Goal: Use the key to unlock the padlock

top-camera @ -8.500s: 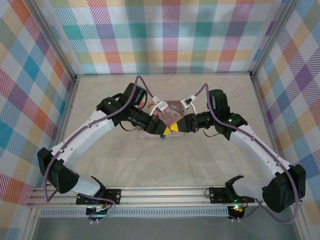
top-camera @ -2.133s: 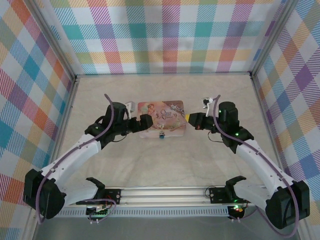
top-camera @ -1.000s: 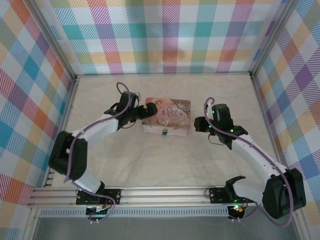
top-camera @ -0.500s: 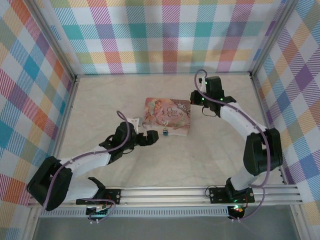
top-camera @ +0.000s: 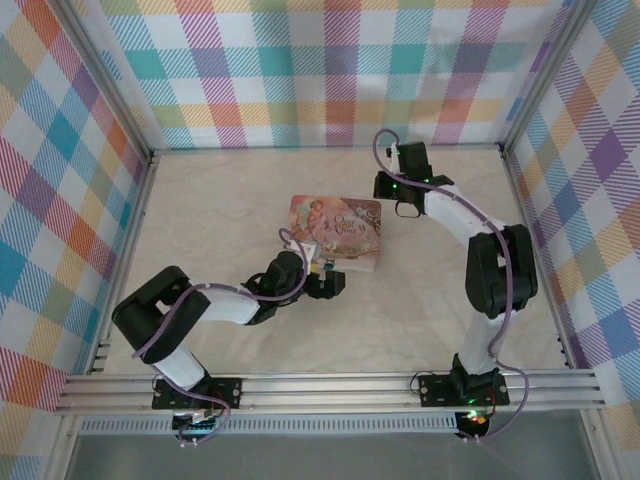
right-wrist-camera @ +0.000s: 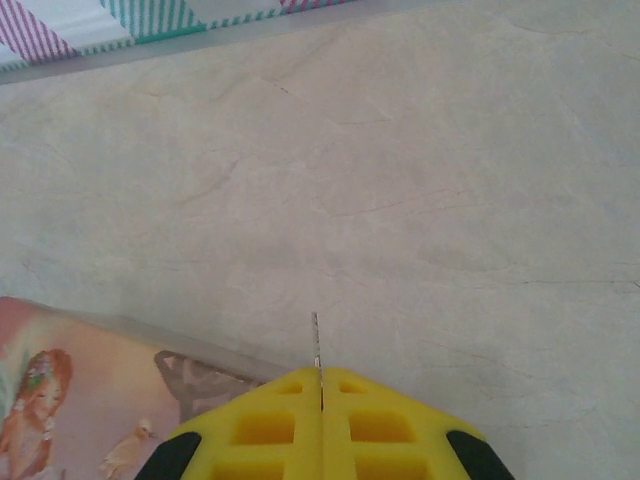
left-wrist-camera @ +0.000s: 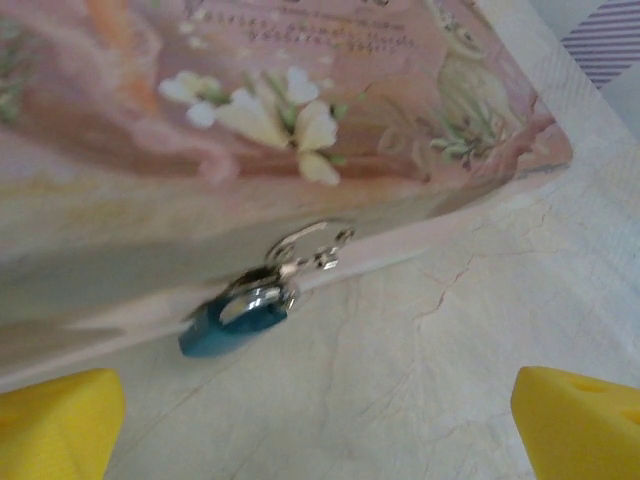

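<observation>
Left gripper [top-camera: 332, 284] swung to box [top-camera: 336, 222] 6 o'clock, jaws wide, framing padlock [left-wrist-camera: 235, 318] to steady it; right gripper [right-wrist-camera: 320, 376] at 2 o'clock, pinching thin sliver, likely key [right-wrist-camera: 316, 340].

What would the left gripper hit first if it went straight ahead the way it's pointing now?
Probably the blue padlock hanging on the front of the box, which lies ahead of the open left gripper, a little left of centre. How far is unclear.
</observation>
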Robot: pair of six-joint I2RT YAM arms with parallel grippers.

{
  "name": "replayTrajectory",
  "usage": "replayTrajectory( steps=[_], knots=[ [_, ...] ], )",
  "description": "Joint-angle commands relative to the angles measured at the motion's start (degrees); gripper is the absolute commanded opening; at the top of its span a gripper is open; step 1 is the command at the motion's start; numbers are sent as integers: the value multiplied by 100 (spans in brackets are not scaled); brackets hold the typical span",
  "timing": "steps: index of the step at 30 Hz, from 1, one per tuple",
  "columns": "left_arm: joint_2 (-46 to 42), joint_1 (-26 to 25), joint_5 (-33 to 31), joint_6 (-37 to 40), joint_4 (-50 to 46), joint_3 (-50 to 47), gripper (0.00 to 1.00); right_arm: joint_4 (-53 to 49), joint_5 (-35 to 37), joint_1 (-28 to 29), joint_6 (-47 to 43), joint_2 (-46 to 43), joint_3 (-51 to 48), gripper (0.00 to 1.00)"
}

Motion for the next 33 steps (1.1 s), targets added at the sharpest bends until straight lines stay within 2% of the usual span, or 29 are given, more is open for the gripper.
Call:
replayTrajectory(
  steps=[1,13,19,33],
  knots=[
    [266,-92,-159,292,625,183,99,-89,84,-27,-183,164,223,0],
    [614,-154,138,291,692,337,96,-186,101,-28,-280,457,416,0],
    [654,-243,-86,415,977,209,96,-201,98,-26,-289,448,352,0],
    [1228,-260,398,577,1296,712,90,-184,-57,-14,-263,495,183,0]
  ],
)
